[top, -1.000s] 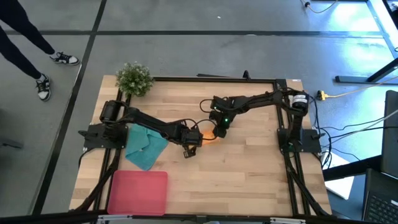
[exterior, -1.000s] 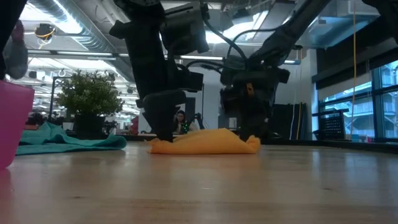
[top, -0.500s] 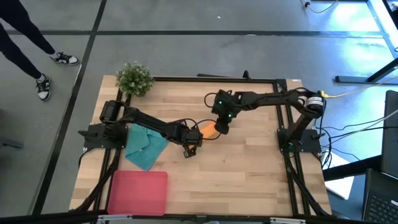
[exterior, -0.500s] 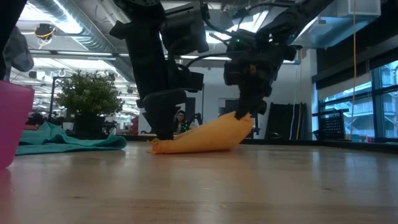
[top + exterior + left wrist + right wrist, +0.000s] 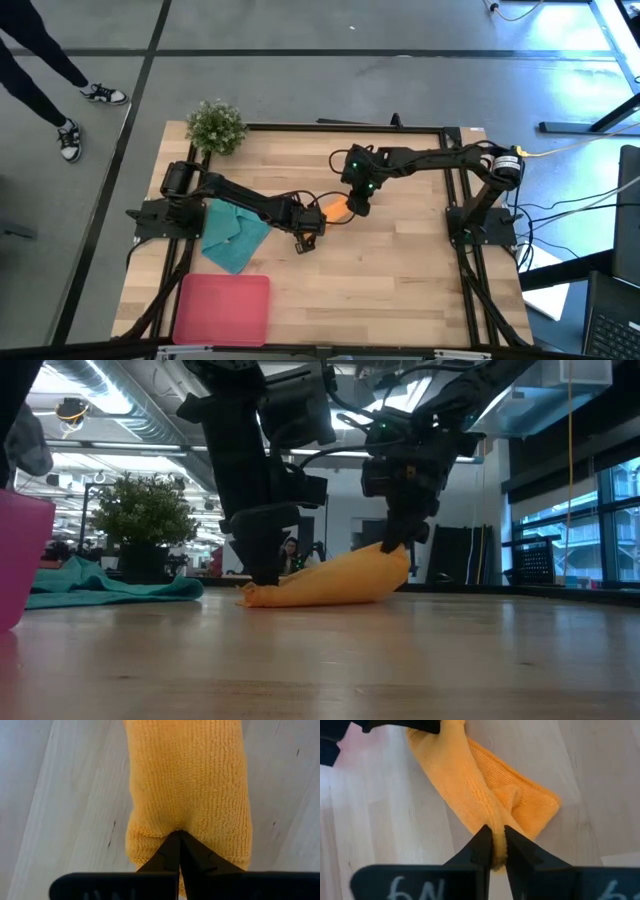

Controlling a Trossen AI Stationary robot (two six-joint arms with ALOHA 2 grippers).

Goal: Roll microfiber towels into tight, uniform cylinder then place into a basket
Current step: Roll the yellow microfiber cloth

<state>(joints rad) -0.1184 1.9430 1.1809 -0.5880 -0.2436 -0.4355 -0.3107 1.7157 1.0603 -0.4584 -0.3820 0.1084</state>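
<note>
Orange towel point(image 5: 337, 209): mid-table, folded into a narrow band. One end lies flat on the wood, the other is raised, so it slopes up in the low view point(image 5: 330, 582).
Left gripper point(image 5: 306, 232): down at the towel's low end, fingers together with a bit of the edge nipped between the tips (left wrist view point(image 5: 178, 851)). Judged purpose: anchor that end so the cloth cannot slide while the other end is worked.
Right gripper point(image 5: 353, 207): at the raised end, fingers clamped on a thin fold of towel with only cloth thickness between them (right wrist view point(image 5: 494, 845)). It holds that end clear of the table. Judged purpose: bring it over toward the anchored end to begin the roll.
Towel shape: a loose fold, no cylinder formed yet.
Teal towel point(image 5: 233, 236): crumpled flat near the left arm's base, untouched, well apart from both grippers.
Basket point(image 5: 222, 309): pink tray at the near left corner, nothing seen in it; its wall shows at the low view's edge point(image 5: 20, 565).
Plant point(image 5: 215, 126): far left corner, clear of the work.
Step (judged): early in rolling the first towel; both towels remain to be placed.
Risk (judged): both grips are thin pinches, so cloth may slip out under tension.
</note>
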